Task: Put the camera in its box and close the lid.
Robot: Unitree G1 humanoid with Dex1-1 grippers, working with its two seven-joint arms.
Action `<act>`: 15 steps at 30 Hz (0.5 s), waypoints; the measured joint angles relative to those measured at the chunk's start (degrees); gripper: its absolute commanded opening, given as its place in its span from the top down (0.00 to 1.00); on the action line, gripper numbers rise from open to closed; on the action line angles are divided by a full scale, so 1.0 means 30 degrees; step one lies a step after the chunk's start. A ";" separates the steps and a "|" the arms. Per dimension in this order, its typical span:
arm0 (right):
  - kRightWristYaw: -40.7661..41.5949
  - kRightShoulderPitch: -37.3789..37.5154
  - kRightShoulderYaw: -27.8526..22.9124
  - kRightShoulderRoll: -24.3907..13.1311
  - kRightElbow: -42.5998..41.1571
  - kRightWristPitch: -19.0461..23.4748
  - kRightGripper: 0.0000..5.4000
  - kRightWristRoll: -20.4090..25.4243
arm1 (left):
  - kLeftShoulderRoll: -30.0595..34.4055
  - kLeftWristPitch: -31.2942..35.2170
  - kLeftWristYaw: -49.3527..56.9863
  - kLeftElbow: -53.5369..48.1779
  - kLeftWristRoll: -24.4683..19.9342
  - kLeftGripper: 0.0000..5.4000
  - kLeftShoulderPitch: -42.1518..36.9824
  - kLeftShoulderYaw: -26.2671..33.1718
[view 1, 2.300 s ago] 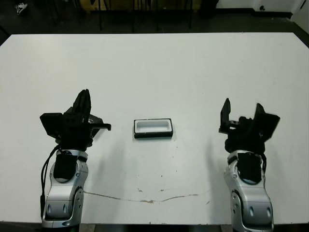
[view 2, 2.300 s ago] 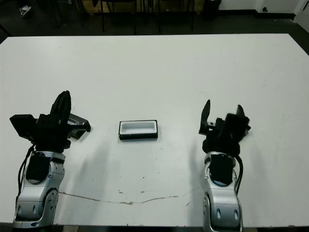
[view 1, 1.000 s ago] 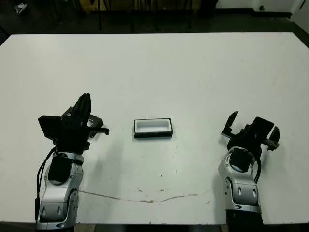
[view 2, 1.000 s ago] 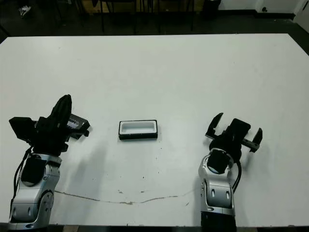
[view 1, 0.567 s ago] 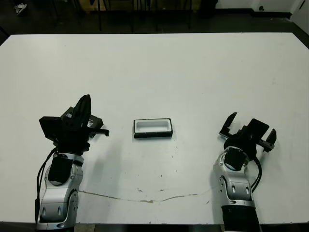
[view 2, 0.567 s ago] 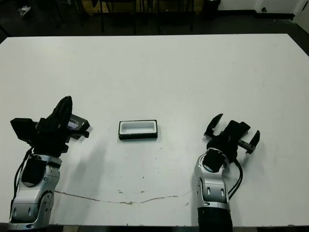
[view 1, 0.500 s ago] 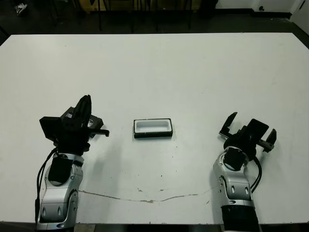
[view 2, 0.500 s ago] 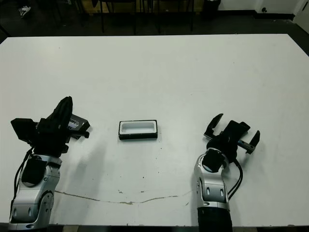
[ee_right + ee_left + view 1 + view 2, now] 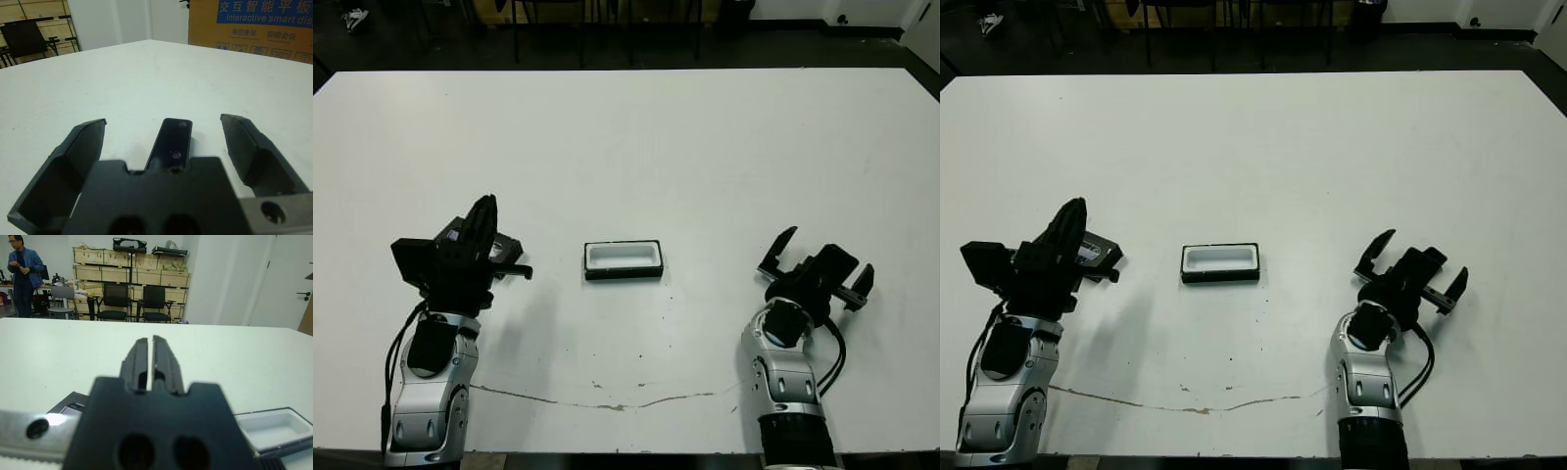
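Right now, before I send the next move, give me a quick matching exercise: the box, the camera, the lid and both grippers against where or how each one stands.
Things:
1. box
2. camera
3. lid
4. left gripper
5. right gripper

States:
A. fingers shut
B. lying between open fingers
C. empty, white lining showing, mid-table
D. open
E. on the table beside the left gripper

Pairs: 1-C, 2-B, 3-E, 4-A, 5-D

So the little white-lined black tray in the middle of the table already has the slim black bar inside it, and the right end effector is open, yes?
Not quite: the white-lined black tray is empty. The right wrist view shows the slim black bar lying on the white table between the spread fingers of the right end effector, which is indeed open.
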 measured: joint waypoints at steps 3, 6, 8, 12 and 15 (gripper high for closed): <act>-0.0198 -0.0017 0.0130 0.0004 0.0092 0.0006 0.00 -0.0050 | 0.0000 0.0002 -0.0002 0.0000 -0.0078 1.00 0.0000 0.0002; -0.0349 0.0029 0.0325 0.0010 0.0217 0.0009 0.00 -0.0057 | 0.0005 0.0035 0.0000 -0.0007 -0.0074 1.00 -0.0002 0.0000; -0.0365 0.0044 0.0474 0.0015 0.0298 0.0019 0.00 -0.0055 | 0.0010 0.0146 0.0001 -0.0014 -0.0076 1.00 -0.0002 0.0001; -0.0390 0.0023 0.0571 0.0024 0.0404 -0.0042 0.00 -0.0014 | 0.0108 0.0142 -0.0003 -0.0009 0.0058 1.00 -0.0002 -0.0003; -0.0893 -0.0126 0.0418 0.0035 0.0553 -0.0200 0.06 0.0182 | 0.0178 0.0111 -0.0003 -0.0008 0.0110 1.00 -0.0003 -0.0019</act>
